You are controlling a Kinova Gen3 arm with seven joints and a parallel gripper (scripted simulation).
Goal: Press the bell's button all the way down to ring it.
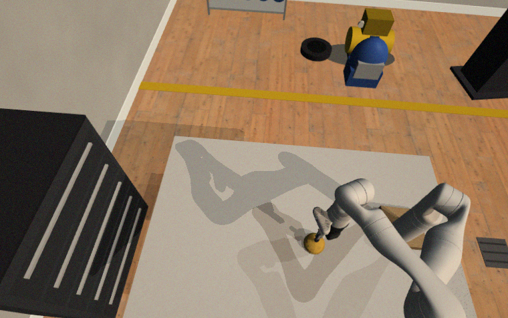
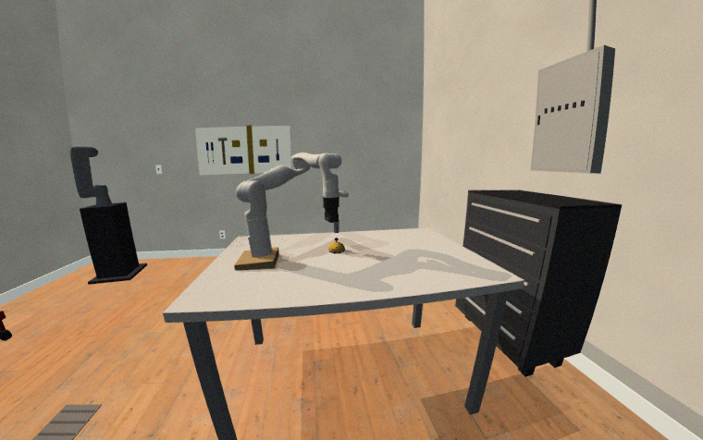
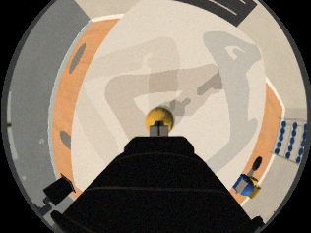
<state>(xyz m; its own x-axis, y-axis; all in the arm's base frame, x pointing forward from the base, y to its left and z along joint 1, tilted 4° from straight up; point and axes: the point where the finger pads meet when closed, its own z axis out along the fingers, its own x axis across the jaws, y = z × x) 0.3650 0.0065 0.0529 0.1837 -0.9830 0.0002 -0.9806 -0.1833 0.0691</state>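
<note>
A small yellow dome bell (image 1: 314,243) with a dark button on top sits on the grey table, near the arm's base. It also shows in the side view (image 2: 337,247) and in the wrist view (image 3: 158,117). My gripper (image 1: 318,236) points straight down with its fingers shut and nothing between them. In the side view the fingertips (image 2: 336,227) hang a short way above the bell's button, with a gap between them. In the wrist view the fingertips (image 3: 158,129) line up with the bell.
The arm's wooden base plate (image 2: 256,259) stands on the table near the bell. A black drawer cabinet (image 2: 539,269) stands beside the table's right end in the side view. Coloured shapes (image 1: 367,48) and a tyre (image 1: 315,48) lie on the floor, far off.
</note>
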